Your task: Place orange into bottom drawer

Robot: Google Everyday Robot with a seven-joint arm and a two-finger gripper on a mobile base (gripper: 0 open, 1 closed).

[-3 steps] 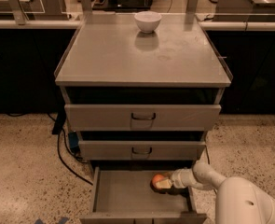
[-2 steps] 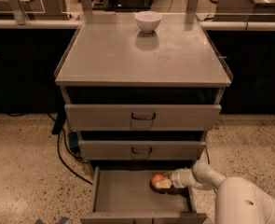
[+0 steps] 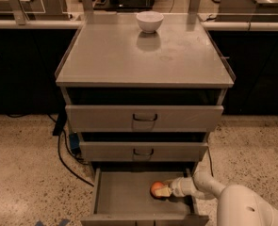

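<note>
The bottom drawer (image 3: 124,197) is pulled open, a shallow grey tray below two closed drawers. The orange (image 3: 156,188) is inside it, right of the middle, low over or on the drawer floor. My gripper (image 3: 161,190) reaches into the drawer from the right, with my white arm (image 3: 200,185) behind it. The gripper is shut on the orange, and a pale finger (image 3: 165,191) covers the fruit's lower right side.
A white bowl (image 3: 149,21) stands at the back of the grey cabinet top (image 3: 143,55). The two upper drawers (image 3: 144,118) with dark loop handles are closed. A black cable (image 3: 65,159) runs over the speckled floor to the left. Dark counters flank the cabinet.
The gripper and the orange have moved slightly left and lower inside the bottom drawer. Nothing else has moved.
</note>
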